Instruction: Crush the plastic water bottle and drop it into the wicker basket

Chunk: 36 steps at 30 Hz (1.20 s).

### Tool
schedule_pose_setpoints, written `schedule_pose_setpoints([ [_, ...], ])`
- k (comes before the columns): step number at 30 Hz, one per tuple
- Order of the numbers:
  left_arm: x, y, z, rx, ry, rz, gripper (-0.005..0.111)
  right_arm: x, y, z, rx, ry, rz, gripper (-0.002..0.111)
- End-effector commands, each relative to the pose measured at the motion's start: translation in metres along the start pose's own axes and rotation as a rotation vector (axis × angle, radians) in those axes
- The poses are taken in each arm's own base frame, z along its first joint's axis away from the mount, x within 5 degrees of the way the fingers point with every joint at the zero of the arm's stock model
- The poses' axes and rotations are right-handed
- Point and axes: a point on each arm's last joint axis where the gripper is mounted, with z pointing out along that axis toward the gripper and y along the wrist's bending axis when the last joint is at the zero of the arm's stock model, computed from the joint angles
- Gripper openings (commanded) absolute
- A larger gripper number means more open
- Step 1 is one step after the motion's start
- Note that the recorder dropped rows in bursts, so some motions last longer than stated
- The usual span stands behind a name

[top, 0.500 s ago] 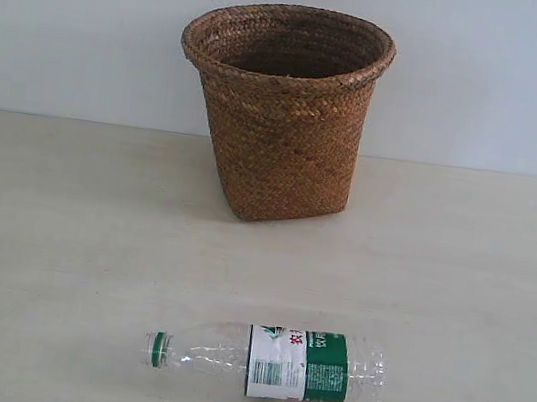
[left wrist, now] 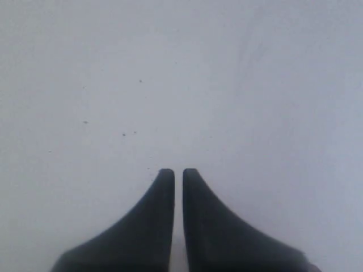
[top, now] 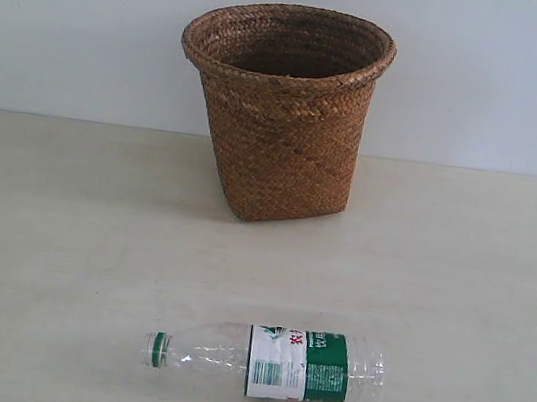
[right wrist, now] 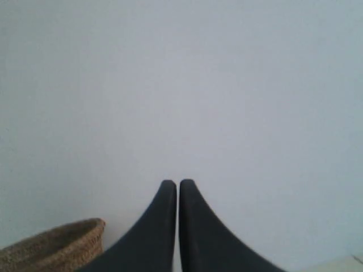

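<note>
Both arms are seen only through their wrist cameras. Left gripper: dark fingers drawn together, a thin slit between them, clamped on nothing, and pointing at a pale surface with a few dark specks; cannot tell whether that is wall or tabletop. Right gripper: fingers likewise together, tips almost touching, aimed at the pale wall; the wicker basket shows only its braided rim at the edge of that view, near the fingers but apart from them. In the exterior view, the plastic water bottle lies on its side on the light table, near the front edge, green cap to the view's left, label around the wider half, body round and not flattened. The basket stands upright at the back of the table against the wall, mouth open upward, well apart from the bottle with bare tabletop between them.
</note>
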Motion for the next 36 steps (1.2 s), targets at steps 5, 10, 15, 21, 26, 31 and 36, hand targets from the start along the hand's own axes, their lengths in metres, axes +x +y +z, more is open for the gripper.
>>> schedule_pose_setpoints([
  [5, -0.032, -0.015, 0.047, 0.051, 0.024, -0.023, 0.005, -0.053, 0.016, 0.027, -0.019, -0.048, -0.026, 0.0],
  [10, -0.038, -0.018, 0.091, 0.045, 0.102, 0.007, 0.005, -0.065, 0.02, 0.058, -0.003, 0.009, -0.058, 0.0],
  [15, -0.024, -0.014, 0.135, 0.03, 0.217, 0.03, 0.005, -0.061, 0.021, 0.108, 0.016, 0.131, -0.118, 0.0],
  [21, 0.016, 0.002, 0.173, -0.035, 0.582, 0.248, 0.005, -0.036, 0.017, 0.17, 0.016, 0.466, -0.366, 0.0],
  [26, 0.033, 0.024, 0.184, -0.164, 0.883, 0.486, 0.005, -0.004, 0.002, 0.196, 0.052, 0.82, -0.509, 0.0],
  [31, 0.066, 0.037, 0.178, -0.145, 1.173, 0.66, 0.005, 0.032, 0.0, 0.206, -0.031, 1.095, -0.519, 0.0],
  [36, 0.098, 0.019, 0.18, 0.044, 1.398, 0.728, 0.005, 0.067, 0.03, 0.209, -0.345, 1.329, -0.558, 0.0],
])
